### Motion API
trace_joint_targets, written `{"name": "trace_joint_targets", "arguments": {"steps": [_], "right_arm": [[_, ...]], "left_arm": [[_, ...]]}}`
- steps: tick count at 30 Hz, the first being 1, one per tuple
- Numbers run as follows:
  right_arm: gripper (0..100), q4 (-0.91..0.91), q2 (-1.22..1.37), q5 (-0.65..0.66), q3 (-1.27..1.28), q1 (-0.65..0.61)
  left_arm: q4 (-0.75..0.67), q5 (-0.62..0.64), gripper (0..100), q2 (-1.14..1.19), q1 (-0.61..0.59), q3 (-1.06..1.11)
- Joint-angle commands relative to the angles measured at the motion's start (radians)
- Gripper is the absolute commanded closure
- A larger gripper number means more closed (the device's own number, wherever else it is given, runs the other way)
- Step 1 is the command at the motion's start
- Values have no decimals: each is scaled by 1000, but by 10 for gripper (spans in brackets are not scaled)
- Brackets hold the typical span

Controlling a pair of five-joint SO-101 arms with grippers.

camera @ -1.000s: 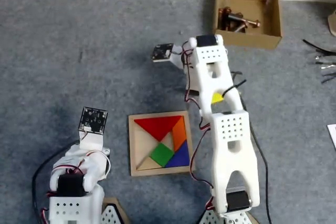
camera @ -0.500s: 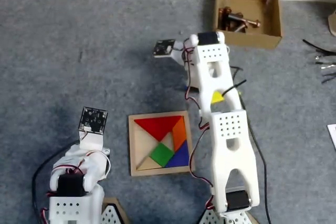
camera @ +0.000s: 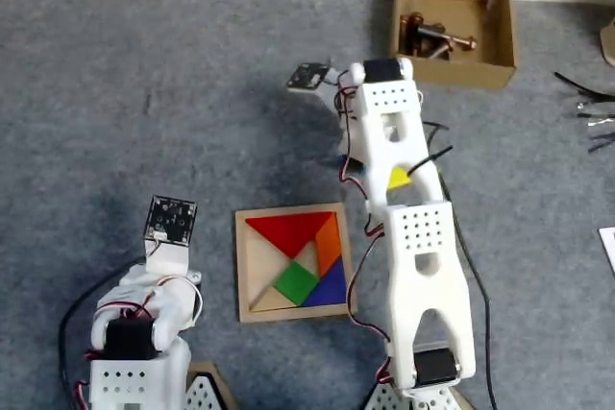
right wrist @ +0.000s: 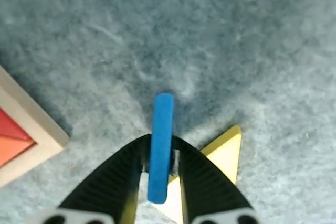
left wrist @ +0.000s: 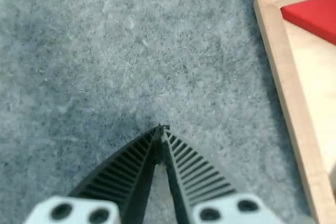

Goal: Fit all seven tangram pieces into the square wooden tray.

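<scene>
Right wrist view: the right gripper (right wrist: pixel 160 148) is pinching a blue piece (right wrist: pixel 163 111), thin edge up, over the grey table (right wrist: pixel 236 35) — a yellow piece (right wrist: pixel 223 148) lies flat right under the fingers, outside the tray (right wrist: pixel 44 129), whose corner is close by. The left gripper (left wrist: pixel 160 129) has its fingers pressed together on nothing, just beside the tray's rim. In the high view the tray sits near the table's front edge, between the arms, with a red piece (camera: pixel 288 229), orange piece (camera: pixel 330 239) and green piece (camera: pixel 296 281) inside — some wood bare. A cardboard box (camera: pixel 452 74) is at the far edge.
</scene>
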Motion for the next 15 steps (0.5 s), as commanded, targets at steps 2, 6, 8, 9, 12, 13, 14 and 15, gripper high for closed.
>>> {"name": "trace_joint_targets", "arguments": {"steps": [2,6,8,9,12,13,14,15], "right_arm": [[994,18,-45,-130,-94,13],[994,21,-113,-253,-117,15],[994,21,-157,-290,-91,13],[994,21,-183,-305,-62,13],[994,21,-260,-328,41,13],[994,21,-286,-328,71,13],[994,21,-311,-328,104,13],[994,21,-337,-330,133,13]], "left_arm": [[3,9,995,-5,-16,19],[3,9,995,-5,-16,19],[3,9,995,-5,-16,19],[3,9,995,-5,-16,19],[3,9,995,-5,-16,19],[3,9,995,-5,-16,19],[3,9,995,-5,-16,19],[3,9,995,-5,-16,19]]}}
